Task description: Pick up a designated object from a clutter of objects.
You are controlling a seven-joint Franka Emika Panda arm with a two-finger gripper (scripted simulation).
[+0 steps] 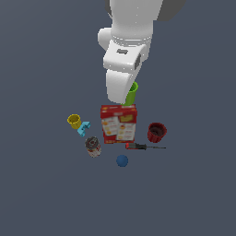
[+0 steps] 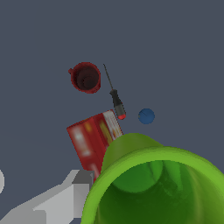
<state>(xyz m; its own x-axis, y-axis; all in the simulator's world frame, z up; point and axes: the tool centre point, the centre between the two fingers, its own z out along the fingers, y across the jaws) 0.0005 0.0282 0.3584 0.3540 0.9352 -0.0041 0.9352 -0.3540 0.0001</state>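
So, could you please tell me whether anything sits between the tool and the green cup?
Nothing visible does. The green cup fills the wrist view right at the tool; the cracker box stands just beside it, not between.

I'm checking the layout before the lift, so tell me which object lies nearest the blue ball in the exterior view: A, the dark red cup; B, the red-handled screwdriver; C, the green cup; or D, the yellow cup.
B: in the exterior view the red-handled screwdriver lies just above the blue ball, closer than any of the three cups.
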